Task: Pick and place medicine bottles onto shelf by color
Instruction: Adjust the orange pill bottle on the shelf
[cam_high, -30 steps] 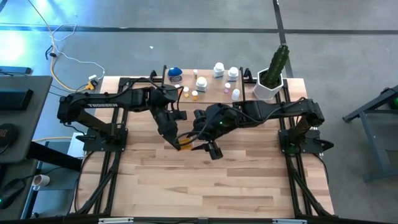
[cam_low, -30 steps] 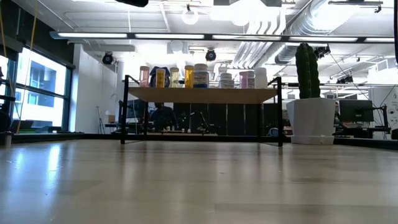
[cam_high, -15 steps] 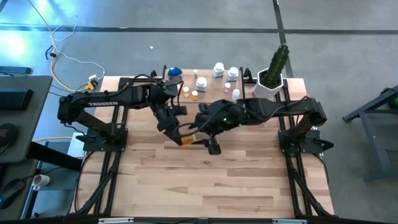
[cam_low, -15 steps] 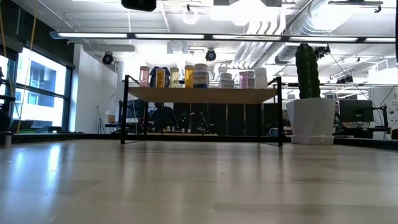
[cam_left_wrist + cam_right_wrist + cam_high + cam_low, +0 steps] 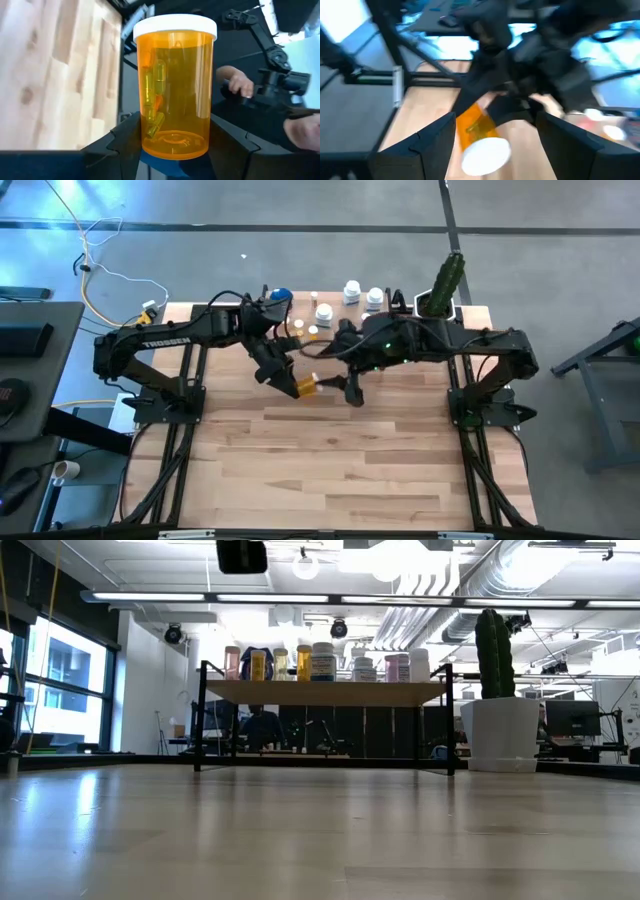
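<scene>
Above the middle of the table my left gripper (image 5: 293,384) is shut on an orange medicine bottle (image 5: 305,387) with a white cap (image 5: 175,24) and capsules inside. My right gripper (image 5: 352,392) is open just to the bottle's right. Its fingers (image 5: 436,134) stand apart from the bottle (image 5: 479,136) and touch nothing. The shelf (image 5: 325,692) stands at the far edge on thin black legs. Several bottles stand on its top board (image 5: 323,310), white, orange and pinkish, along with a blue-lidded jar (image 5: 281,297). My left gripper pinches the bottle's orange body near its bottom end (image 5: 150,136) between its two fingers (image 5: 122,137), one on each side. The fingers come from the table's left, slanting down. The bottle is lifted clear of the table, its white cap pointing toward my right gripper.
A white pot with a green cactus (image 5: 437,302) stands to the right of the shelf at the far right corner. The plank tabletop (image 5: 340,470) stretches toward the near edge. A person's hand (image 5: 236,82) shows beyond the table in the left wrist view.
My left gripper has carried the orange bottle toward the table's far edge, rolling its wrist. My right gripper, which was at the bottle's cap end, has come away from it and drawn up and back toward the far right.
</scene>
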### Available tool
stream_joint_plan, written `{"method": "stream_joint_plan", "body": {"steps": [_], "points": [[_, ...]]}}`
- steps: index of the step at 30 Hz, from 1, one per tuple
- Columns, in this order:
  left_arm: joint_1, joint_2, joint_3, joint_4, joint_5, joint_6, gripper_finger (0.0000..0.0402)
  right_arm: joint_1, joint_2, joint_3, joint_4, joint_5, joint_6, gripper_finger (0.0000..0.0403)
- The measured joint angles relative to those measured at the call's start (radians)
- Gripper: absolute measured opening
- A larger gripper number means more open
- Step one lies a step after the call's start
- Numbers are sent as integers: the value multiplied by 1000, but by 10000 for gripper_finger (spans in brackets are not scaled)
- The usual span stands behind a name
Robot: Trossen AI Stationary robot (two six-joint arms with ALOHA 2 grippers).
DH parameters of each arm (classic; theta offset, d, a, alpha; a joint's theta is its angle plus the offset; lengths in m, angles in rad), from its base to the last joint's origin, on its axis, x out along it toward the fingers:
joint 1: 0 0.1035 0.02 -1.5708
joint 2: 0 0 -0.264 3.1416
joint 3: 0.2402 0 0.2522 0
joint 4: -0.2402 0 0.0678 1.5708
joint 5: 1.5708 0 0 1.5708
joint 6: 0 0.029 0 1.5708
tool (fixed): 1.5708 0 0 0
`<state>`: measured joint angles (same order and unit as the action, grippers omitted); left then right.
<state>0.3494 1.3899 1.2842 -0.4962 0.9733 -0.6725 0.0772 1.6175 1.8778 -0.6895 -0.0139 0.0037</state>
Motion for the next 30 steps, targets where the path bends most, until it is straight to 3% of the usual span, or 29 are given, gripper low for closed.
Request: {"method": "stream_joint_plan", "body": {"steps": [5, 17, 30], "points": [[20, 0, 0, 25, -60, 77, 179, -30, -43, 0, 13, 72, -2, 268], [31, 0, 0, 234, -276, 228, 179, -148, -114, 0, 108, 76, -2, 268], [29, 0, 0, 365, -595, 438, 179, -243, -141, 0, 198, 61, -112, 268]]}}
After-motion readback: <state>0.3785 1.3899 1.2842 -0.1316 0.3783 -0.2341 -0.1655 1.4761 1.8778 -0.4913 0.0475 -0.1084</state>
